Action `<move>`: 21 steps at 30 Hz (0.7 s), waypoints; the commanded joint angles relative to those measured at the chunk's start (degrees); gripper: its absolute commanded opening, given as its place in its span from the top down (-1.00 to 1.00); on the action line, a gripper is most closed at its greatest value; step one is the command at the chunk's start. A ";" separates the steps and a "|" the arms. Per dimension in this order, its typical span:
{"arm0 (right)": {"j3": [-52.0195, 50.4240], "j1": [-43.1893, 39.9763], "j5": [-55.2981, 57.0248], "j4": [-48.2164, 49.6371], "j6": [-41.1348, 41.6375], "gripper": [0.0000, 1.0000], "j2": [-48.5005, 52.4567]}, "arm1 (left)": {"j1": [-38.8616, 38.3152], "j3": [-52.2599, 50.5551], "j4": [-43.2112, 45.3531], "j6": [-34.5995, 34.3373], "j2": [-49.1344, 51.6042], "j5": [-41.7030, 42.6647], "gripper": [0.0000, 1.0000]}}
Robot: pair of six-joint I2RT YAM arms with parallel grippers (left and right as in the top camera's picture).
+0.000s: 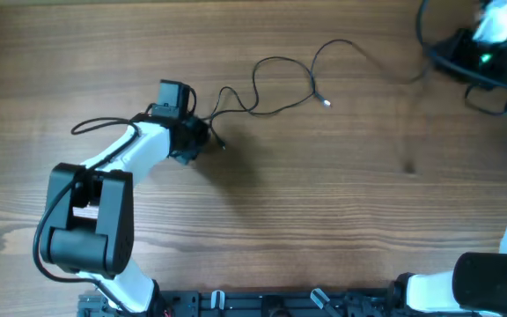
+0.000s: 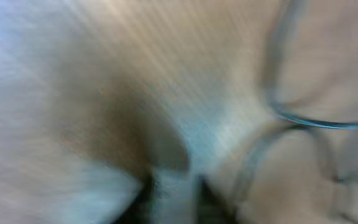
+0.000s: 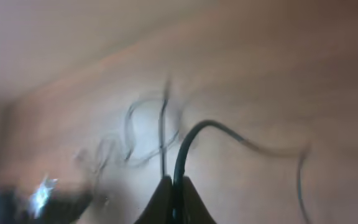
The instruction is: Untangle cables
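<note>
**Bit of a tangle going on**

Wooden bench [image 1: 324, 220], and the left arm [image 1: 104, 202] has its left tool [image 1: 199, 134] down low on it. Its camera is pure blur, so can't tell if it's released or clenched. The thin black cables [image 1: 282, 107] start just beside the left tool and loop away from it. The right tool [image 3: 175, 186], well apart from the left tool, is clenched on one strand. A tiny plug [image 1: 326, 103] lies between.

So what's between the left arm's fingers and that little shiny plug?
Only loops of the thin black cables over bare table, seen in the overhead view.
</note>
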 commanded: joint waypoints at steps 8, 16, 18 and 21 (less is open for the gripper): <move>4.02 9.51 -25.44 3.65 -14.19 0.91 -10.36 | -0.26 -1.27 5.05 -0.15 1.81 5.31 -0.86; 2.29 -4.76 -1.84 5.81 7.89 0.92 -21.64 | -0.26 -1.27 5.05 -0.15 1.81 3.80 -1.00; -0.13 -4.76 0.70 2.34 7.52 0.91 -18.67 | -0.26 -1.27 5.05 -0.15 1.81 3.67 -1.00; -3.89 -4.42 -1.64 -0.17 7.50 0.91 -13.14 | -0.26 -1.27 4.90 -0.15 1.81 3.67 -1.00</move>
